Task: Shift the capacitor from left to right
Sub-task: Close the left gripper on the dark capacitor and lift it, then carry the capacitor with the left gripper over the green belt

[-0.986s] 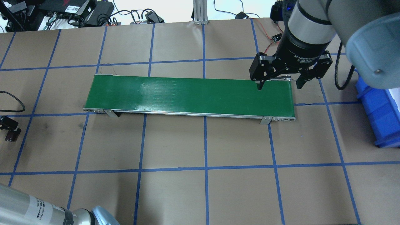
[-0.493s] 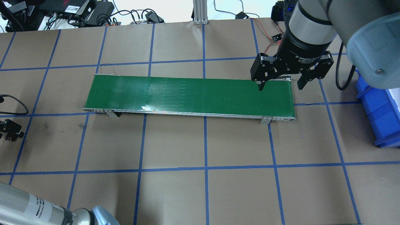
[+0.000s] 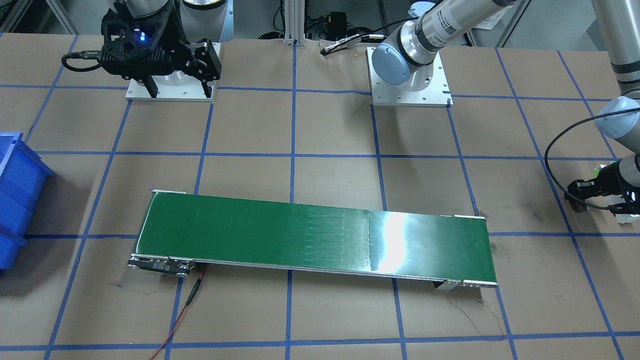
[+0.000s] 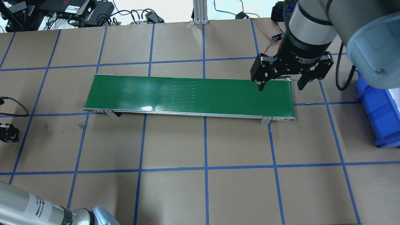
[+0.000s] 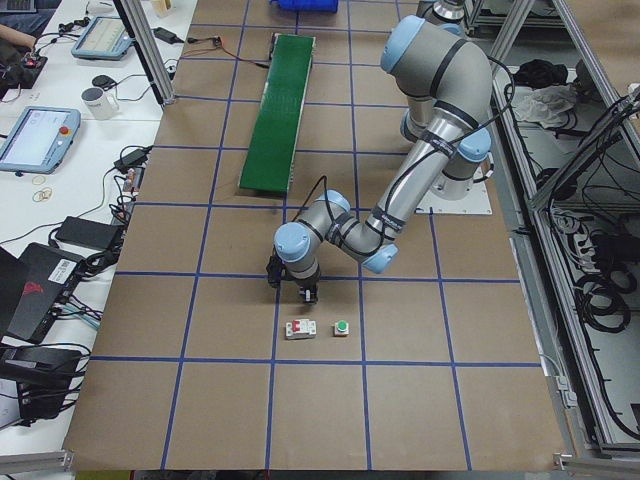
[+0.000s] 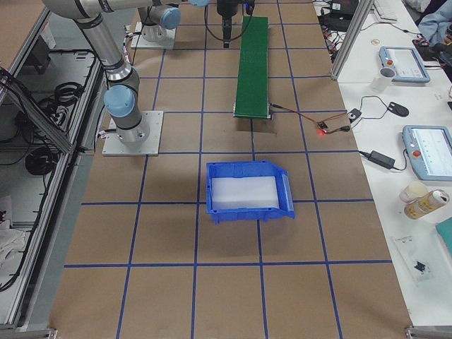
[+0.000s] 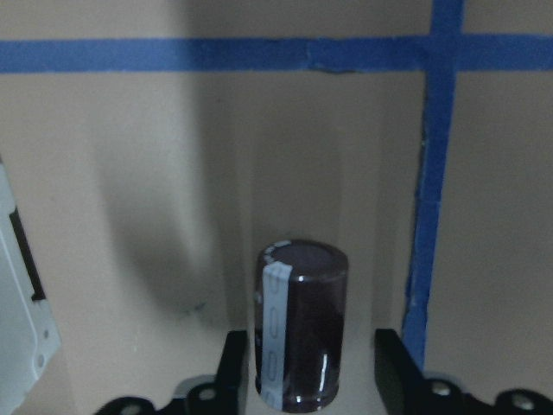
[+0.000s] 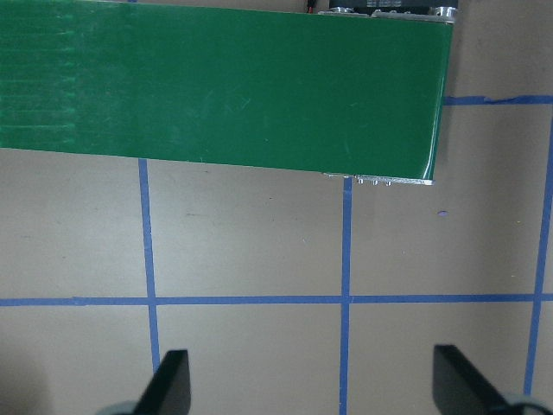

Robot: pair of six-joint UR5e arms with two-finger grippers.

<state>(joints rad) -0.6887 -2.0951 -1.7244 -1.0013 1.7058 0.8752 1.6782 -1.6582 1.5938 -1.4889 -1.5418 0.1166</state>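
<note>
Capacitor lies on its side on the table between the parted fingers of the left gripper, a gap visible either side, nothing gripped; right gripper hangs wide open and empty above the green conveyor end.

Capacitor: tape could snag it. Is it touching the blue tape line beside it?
Apart. The left wrist view shows bare brown table between the capacitor and the blue tape line.

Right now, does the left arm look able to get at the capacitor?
Probably yes. In the left wrist view the capacitor lies on its side between the open jaws of the left gripper, with a gap on each side and nothing else between them.
</note>
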